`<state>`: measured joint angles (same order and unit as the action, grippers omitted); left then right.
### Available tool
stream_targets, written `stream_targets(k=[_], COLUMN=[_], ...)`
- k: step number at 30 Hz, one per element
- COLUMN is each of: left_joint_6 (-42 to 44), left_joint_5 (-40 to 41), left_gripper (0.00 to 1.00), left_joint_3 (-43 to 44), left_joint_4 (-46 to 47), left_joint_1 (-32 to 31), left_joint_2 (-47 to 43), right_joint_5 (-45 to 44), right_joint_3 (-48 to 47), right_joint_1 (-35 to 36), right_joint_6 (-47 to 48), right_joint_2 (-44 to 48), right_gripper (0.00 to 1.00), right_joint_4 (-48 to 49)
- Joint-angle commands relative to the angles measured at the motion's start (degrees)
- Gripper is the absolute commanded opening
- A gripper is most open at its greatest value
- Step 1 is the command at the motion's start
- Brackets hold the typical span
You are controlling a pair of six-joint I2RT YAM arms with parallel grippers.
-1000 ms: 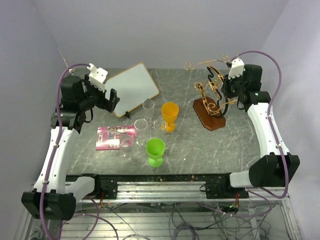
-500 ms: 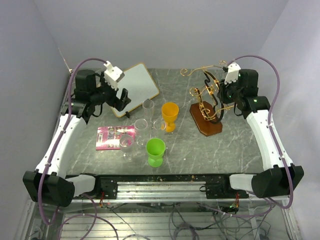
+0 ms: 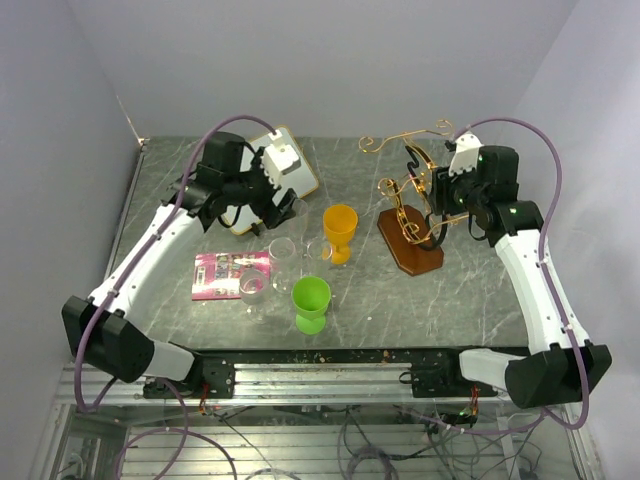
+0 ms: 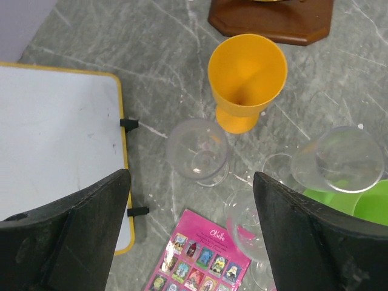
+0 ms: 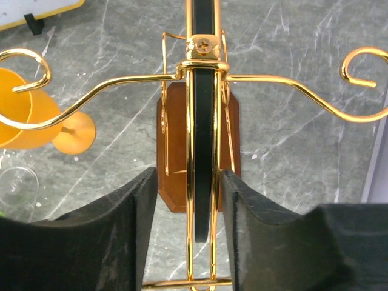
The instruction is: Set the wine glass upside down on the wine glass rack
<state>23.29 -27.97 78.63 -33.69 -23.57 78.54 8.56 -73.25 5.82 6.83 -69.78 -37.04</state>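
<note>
Grey veined tabletop (image 3: 470, 300), lilac walls (image 3: 320, 60), gold rack (image 3: 408, 215)

This is a robotics lab bench: two white robot arms (image 3: 535, 280) are bolted to a metal rail (image 3: 320, 375) at the edge of a grey stone-patterned table (image 3: 470, 300). Plain pale walls (image 3: 300, 60) enclose it, and loose cables (image 3: 350, 440) hang underneath.

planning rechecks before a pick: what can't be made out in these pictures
- Right wrist view: whether the right gripper touches the gold-wire wine glass rack with black arched centre; its fingers hide that.
- Left wrist view: reddish-brown wooden rack base cut off by the top edge; green plastic goblet by the right edge.
- Top view: clear wine glasses too faint to count.
</note>
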Motion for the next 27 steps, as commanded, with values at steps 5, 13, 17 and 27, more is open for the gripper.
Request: stream_targets(k=[5, 13, 17, 27], left_joint_6=[7.3, 7.8, 7.0, 4.4], left_joint_5=[0.1, 1.6, 3.7, 9.5], left_gripper=[0.78, 0.65, 0.60, 0.47], left_joint_3=[9.1, 18.4, 20.1, 21.7], left_joint_4=[-8.1, -19.5, -21.9, -23.1], left_joint_1=[-3.7, -5.9, -7.3, -8.8], left_joint_2=[7.0, 14.9, 17.1, 20.3], right_joint_5=[2.3, 0.8, 1.4, 2.6], right_joint_3=[-0.5, -1.2, -0.8, -0.3], right_joint_1=[0.3, -0.6, -1.2, -1.7], right_joint_6=[1.5, 2.0, 1.9, 1.9], right_joint_2=[2.1, 3.1, 3.3, 4.1], right_gripper=[0.58, 0.78, 0.78, 0.78], right_joint_4=[-1.2, -1.2, -0.9, -0.9])
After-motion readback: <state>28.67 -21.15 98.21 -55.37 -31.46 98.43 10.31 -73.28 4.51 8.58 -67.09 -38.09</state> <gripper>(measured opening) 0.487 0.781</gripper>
